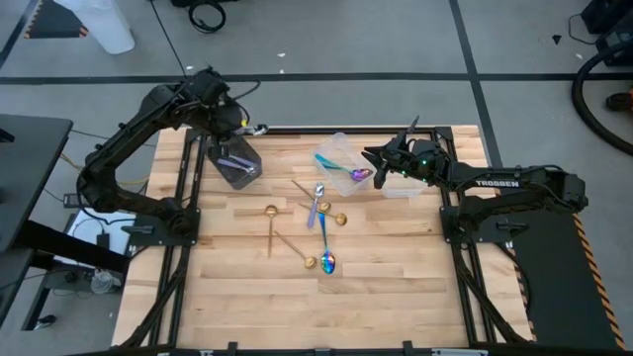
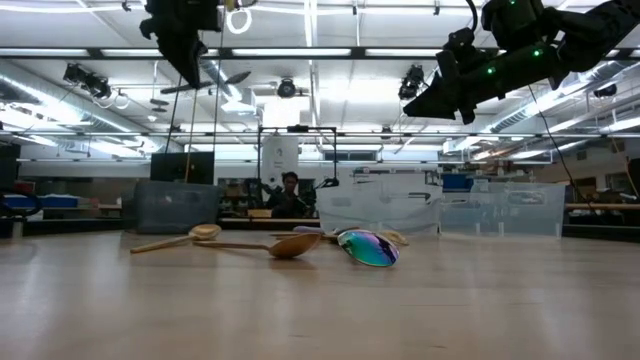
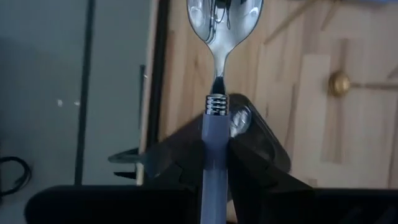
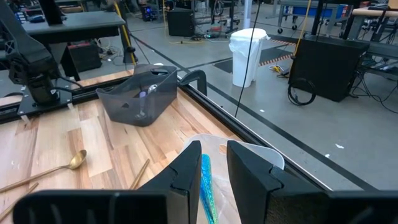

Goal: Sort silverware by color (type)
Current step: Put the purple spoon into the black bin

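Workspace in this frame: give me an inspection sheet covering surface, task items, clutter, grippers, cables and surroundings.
Surface: wooden table, bare at the front.
Job's things: gold spoons, a silver spoon and an iridescent spoon lie loose mid-table.
Bins: dark tub holds spoons; clear tub holds an iridescent one.
Clutter: nothing seen.
Grippers: left gripper is shut on a silver spoon with a pale handle above the dark tub; right gripper is partly open and empty by the clear tub.
Cables: black cable loops on the floor.
Surroundings: white bin; a person far behind.
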